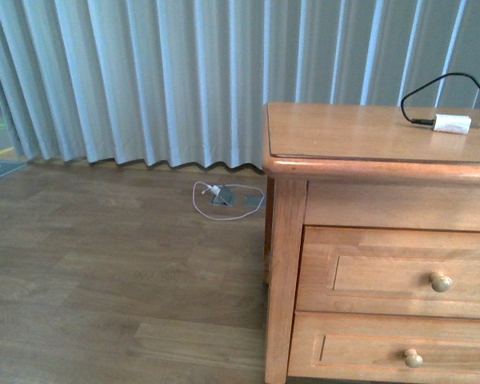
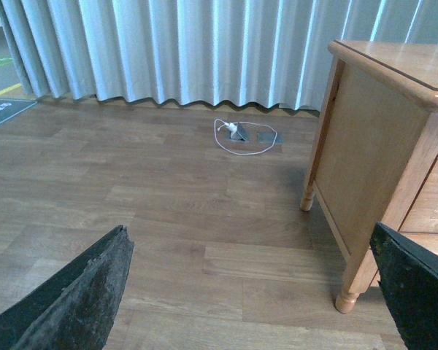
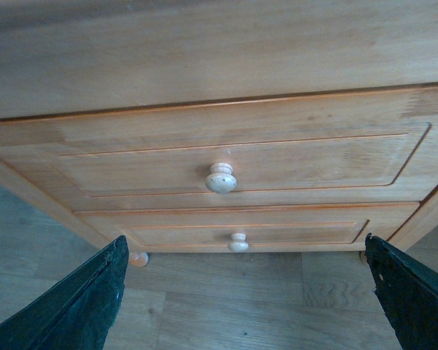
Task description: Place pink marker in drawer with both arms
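From the front view I see neither arm. My left gripper (image 2: 248,292) hangs spread wide over bare floor (image 2: 168,219). My right gripper (image 3: 244,292), fingers parted and holding nothing, faces the closed drawer (image 3: 226,160) and its knob (image 3: 221,177). I cannot find the pink marker anywhere.

Only the finger tips of the two grippers are visible, each in its own wrist view; the front view shows no part of the robot. The left gripper (image 2: 255,292) has two broad black fingers (image 2: 80,302) that narrow to a point. Their surface is rough, with grey worn marks on the edges. The right gripper (image 3: 244,295) has the same wedge-shaped fingers (image 3: 84,306), black with a dark green tone and small pale scratches.
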### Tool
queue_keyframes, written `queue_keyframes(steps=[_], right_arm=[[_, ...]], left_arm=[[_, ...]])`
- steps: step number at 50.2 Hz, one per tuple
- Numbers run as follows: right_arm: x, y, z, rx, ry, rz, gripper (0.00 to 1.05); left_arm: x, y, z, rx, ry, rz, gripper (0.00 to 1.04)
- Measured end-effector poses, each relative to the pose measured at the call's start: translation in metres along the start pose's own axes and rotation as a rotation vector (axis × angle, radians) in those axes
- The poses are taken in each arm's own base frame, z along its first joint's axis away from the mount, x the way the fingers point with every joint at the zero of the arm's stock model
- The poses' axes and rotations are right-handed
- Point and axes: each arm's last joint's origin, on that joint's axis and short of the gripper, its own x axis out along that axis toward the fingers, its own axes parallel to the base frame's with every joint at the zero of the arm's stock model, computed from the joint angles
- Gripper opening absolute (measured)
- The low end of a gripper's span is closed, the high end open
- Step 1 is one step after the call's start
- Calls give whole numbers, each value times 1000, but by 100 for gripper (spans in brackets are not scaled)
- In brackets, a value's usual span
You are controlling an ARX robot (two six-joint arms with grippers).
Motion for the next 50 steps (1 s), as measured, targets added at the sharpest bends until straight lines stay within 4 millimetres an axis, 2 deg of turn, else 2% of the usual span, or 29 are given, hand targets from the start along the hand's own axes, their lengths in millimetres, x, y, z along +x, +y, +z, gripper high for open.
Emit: queue_keyframes(steps=[6,16,23,33,36,41,50], right_arm=[[-45,-2,7,29,-16,45,96],[-102,-5,3,58,-30,98,96],[-122,-8,1,21,-58,56,96],[-123,-8,1,-5,-72,45,95],[-120,-6,-7,-75,-227,-62,84],[-123,6,-17,-145,-387,-98,68],[-127,24,-31,-159,-425,-89,36]], left_arm=[[0,0,0,0,0,0,99],[0,0,0,0,0,0,99],[0,0,0,0,0,0,99],[0,0,0,0,0,0,99],[0,0,0,0,0,0,99],[0,0,0,0,0,0,99],[0,0,0,0,0,0,99]])
